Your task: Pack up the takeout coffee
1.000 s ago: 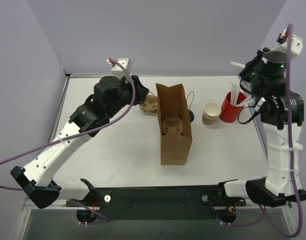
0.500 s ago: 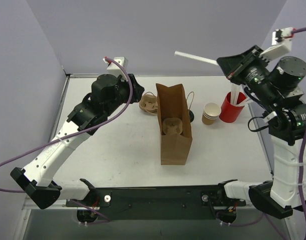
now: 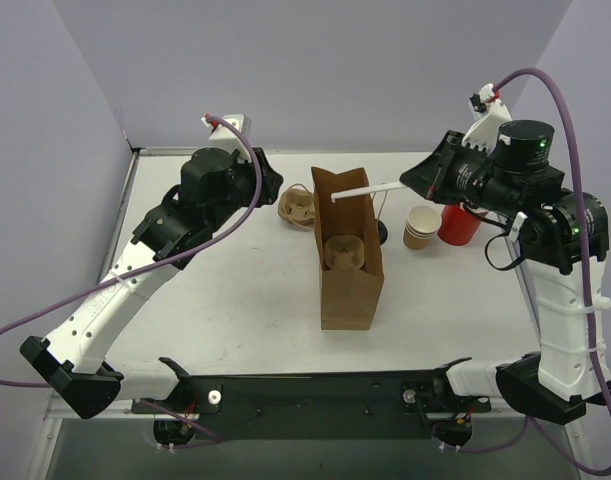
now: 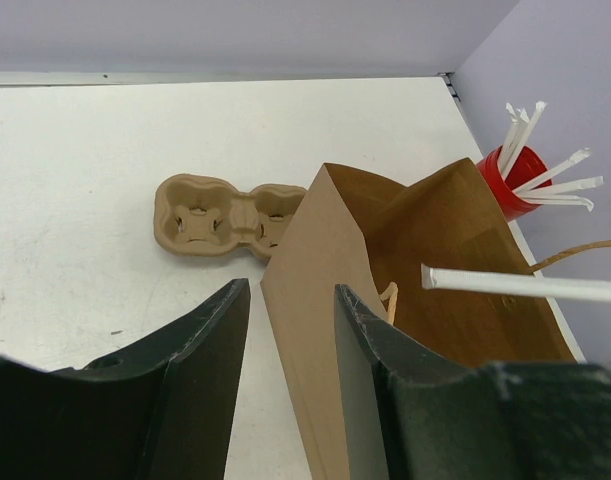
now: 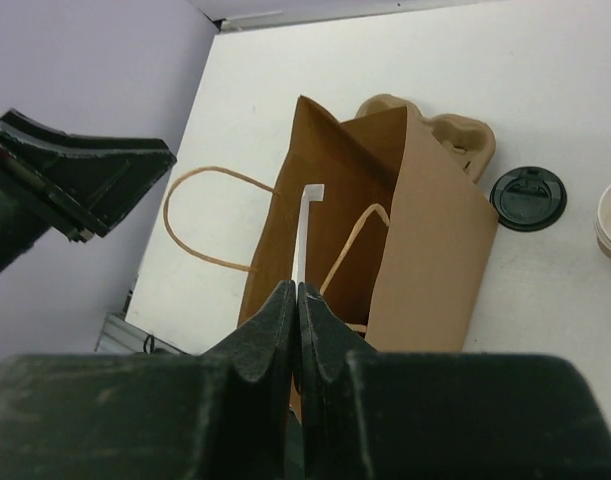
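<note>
A brown paper bag (image 3: pixel 350 290) stands open mid-table and also shows in both wrist views (image 4: pixel 315 300) (image 5: pixel 435 260). A tan round shape (image 3: pixel 342 250) sits inside it; I cannot tell what it is. No brown cup with a black lid on it shows. My right gripper (image 3: pixel 417 181) (image 5: pixel 297 291) is shut on a white wrapped straw (image 3: pixel 370 190) (image 5: pixel 305 235), whose tip hangs over the bag's mouth. My left gripper (image 3: pixel 269 183) (image 4: pixel 291 297) is open and empty, beside the bag's far left corner.
A pulp cup carrier (image 3: pixel 297 208) (image 4: pixel 220 215) lies left of the bag. A loose black lid (image 3: pixel 383 234) (image 5: pixel 528 198) lies on the table to its right. A stack of tan cups (image 3: pixel 421 227) and a red cup of white sticks (image 3: pixel 457 224) (image 4: pixel 513 180) stand further right.
My right arm lifted a straw out of the red cup, swung left and lowered it until its tip is over the bag. My left gripper drew back slightly.
</note>
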